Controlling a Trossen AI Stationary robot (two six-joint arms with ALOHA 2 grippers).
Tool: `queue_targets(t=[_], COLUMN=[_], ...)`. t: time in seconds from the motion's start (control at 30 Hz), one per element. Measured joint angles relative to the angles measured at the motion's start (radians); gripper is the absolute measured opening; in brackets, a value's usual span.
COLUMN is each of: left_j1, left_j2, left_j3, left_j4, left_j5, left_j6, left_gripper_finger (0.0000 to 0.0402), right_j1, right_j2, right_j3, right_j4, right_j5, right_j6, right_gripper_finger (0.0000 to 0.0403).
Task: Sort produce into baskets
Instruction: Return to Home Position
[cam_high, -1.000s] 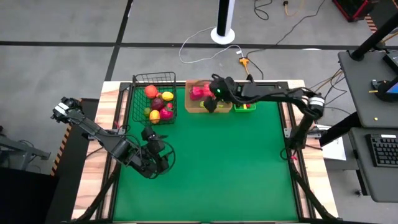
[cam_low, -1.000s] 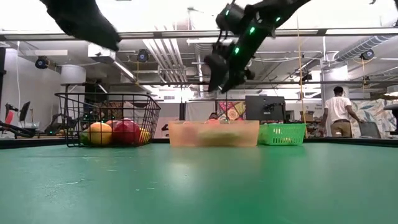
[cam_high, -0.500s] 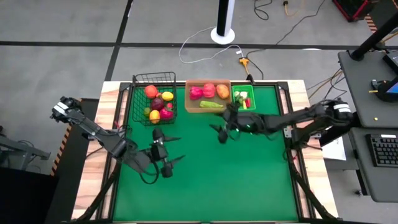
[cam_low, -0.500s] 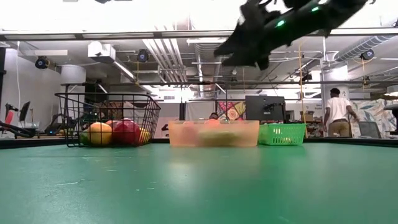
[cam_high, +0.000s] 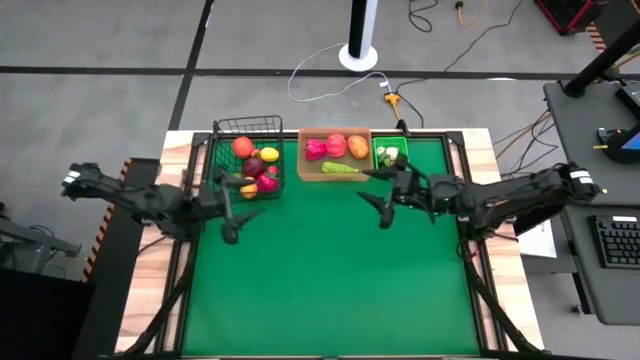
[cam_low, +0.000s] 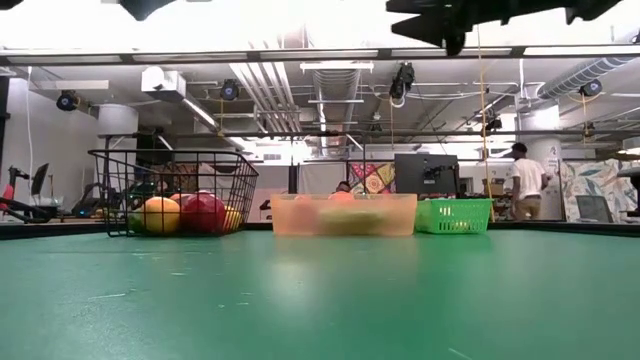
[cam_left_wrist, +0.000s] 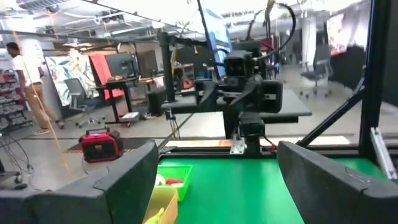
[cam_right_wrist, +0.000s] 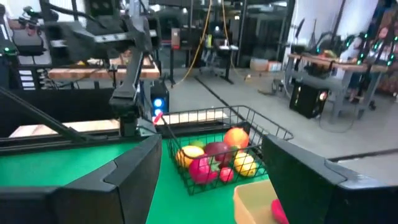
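Note:
The black wire basket (cam_high: 248, 160) at the far left holds red, orange, yellow and purple round pieces. The tan tray (cam_high: 335, 172) holds pink, red and orange pieces and a green cucumber (cam_high: 340, 168). The green bin (cam_high: 390, 158) holds small pieces. My left gripper (cam_high: 232, 208) is open and empty, just on the near side of the basket. My right gripper (cam_high: 380, 198) is open and empty, on the near side of the bin and the tray. Both are raised well above the mat and point level at each other.
The green mat (cam_high: 330, 280) is bare across its middle and near part. The three containers stand in a row along the far edge (cam_low: 320, 215). A person (cam_low: 520, 180) walks in the room beyond the table.
My right gripper has drawn back from over the tan tray toward the table's near and right side, and has risen. My left gripper has gone from the mat's near left toward the far edge, up beside the wire basket. The cucumber shows uncovered in the tray.

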Motion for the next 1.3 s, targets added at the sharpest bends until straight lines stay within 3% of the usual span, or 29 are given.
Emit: queue_targets(t=[0.3,0.6,0.7,0.93,1.3], left_j1=[-0.001,-0.001,0.0,0.001,0.001], left_j2=[-0.395,-0.631,-0.648,-0.648,-0.648], left_j3=[-0.205,-0.27,-0.282,-0.287,-0.306], left_j4=[-0.029,-0.191,-0.224,-0.312,-0.37], left_j5=[-0.014,-0.048,-0.115,-0.163,-0.168], left_j6=[-0.042,-0.06,-0.085,-0.114,-0.169], left_gripper_finger=[0.0308,0.0308,0.0308,0.0308,0.0308], right_j1=[0.0,0.0,0.0,0.0,0.0], right_j2=[-0.212,-0.409,-0.464,-0.578,-0.839], right_j3=[-0.166,-0.281,-0.337,-0.482,-0.576], right_j4=[0.005,0.011,0.024,0.165,0.153], right_j5=[0.0,-0.002,-0.002,-0.003,-0.027], right_j6=[0.013,0.015,0.024,0.024,-0.053], right_gripper_finger=[0.0263,0.0258,0.0255,0.0253,0.0248])
